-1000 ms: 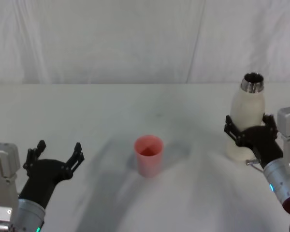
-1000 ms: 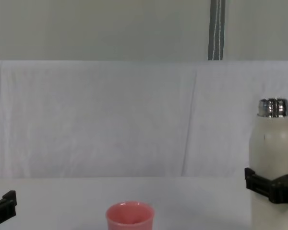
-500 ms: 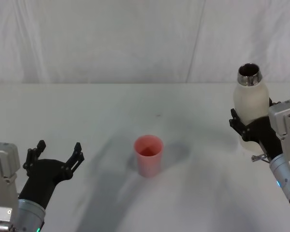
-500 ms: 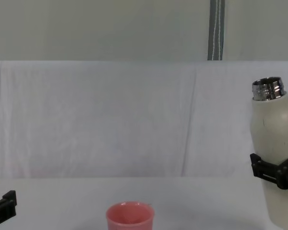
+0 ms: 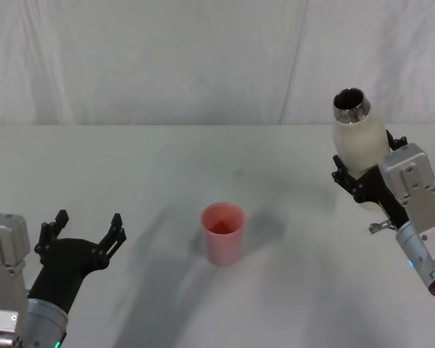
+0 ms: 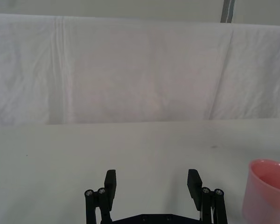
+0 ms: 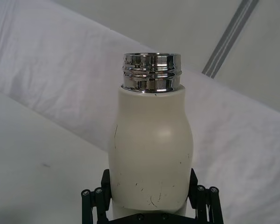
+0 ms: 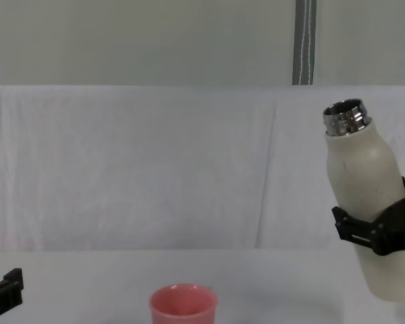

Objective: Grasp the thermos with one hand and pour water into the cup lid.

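Thermos [image 5: 359, 143] in head view sits clamped in the right gripper [image 5: 368, 185], fingers closed around its lower body, lifted off the table [image 5: 167, 159] and tilted so the steel mouth leans toward the robot's left. Cup [image 5: 223, 233] stands upright on the table well to the left of that gripper and nearer the robot, so the pour move likely needs a sideways carry leftward before more tilt. Left gripper [image 5: 85, 230] is parked low at the near left, fingers spread wide, holding nothing, just beside the cup's left but idle. Left wrist view: left gripper [image 6: 152, 185] open with bare table between the fingers, cup [image 6: 266, 191] off to one side of it, not between the fingers, untouched. Right wrist view: thermos [image 7: 150, 154] stands across the right gripper [image 7: 150, 196], long axis roughly square to the fingers' reach, neck open, no cap, fingers pressed on both flanks of the body. Chest view: thermos [image 8: 363, 209] hangs above table level, axis leaning left, mouth pointing up-left; right gripper [image 8: 374, 233] wraps it below the middle. Cup [image 8: 183, 304] is lower and well apart to the left of the mouth. Cannot tell whether water is inside.
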`<act>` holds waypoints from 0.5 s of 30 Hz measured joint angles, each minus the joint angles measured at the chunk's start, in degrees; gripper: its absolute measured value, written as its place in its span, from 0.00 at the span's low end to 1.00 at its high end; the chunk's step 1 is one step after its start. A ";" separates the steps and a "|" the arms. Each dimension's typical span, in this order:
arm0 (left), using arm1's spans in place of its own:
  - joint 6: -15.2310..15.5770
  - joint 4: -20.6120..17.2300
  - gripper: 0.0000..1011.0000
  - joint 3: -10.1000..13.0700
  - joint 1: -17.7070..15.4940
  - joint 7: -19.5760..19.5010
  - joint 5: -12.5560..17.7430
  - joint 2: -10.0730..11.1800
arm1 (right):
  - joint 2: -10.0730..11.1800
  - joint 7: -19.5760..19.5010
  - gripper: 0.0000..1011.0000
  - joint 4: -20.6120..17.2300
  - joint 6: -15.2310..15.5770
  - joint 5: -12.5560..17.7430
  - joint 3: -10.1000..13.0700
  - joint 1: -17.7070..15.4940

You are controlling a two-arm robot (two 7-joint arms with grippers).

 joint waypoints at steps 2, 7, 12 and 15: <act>0.00 0.00 0.99 0.00 0.00 0.00 0.00 0.00 | 0.12 -0.02 0.94 0.23 -0.74 -0.33 -0.12 0.18; 0.00 0.00 0.99 0.00 0.00 0.00 0.00 0.00 | 0.40 0.00 0.94 0.75 -1.67 -0.71 -0.30 0.63; 0.00 0.00 0.99 0.00 0.00 0.00 0.00 0.00 | 1.09 0.52 0.94 1.61 -2.11 -1.59 -0.73 1.76; 0.00 0.00 0.99 0.00 0.00 0.00 0.00 0.00 | 1.35 0.71 0.94 1.86 -2.12 -1.93 -0.92 2.21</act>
